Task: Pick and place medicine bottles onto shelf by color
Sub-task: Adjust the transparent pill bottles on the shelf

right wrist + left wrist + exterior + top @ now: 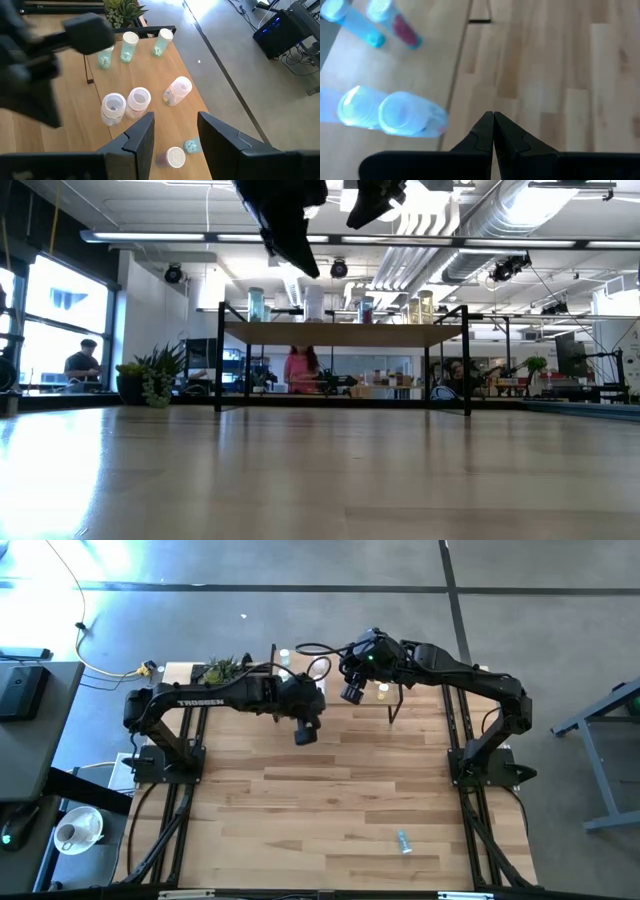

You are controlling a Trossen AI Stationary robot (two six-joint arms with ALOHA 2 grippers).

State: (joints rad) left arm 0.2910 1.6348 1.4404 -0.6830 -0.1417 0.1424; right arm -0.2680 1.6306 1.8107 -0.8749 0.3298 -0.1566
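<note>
In the high view both arms hide most of the shelf (405,692); only a few bottles (129,102) show there. The right tool (175,132) hangs over the shelf, fingers parted and holding nothing, bottles standing below it. The left tool (493,131) is pinched tight and empty, beside the shelf's edge. One stray bottle (403,841) lies on the desk (330,800) toward 5 o'clock, well apart from both.

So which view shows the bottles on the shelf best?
The right wrist view: bottles stand apart on the shelf. The low view shows them in profile, the left wrist view only a few, and the high view hides most under the arms.
</note>
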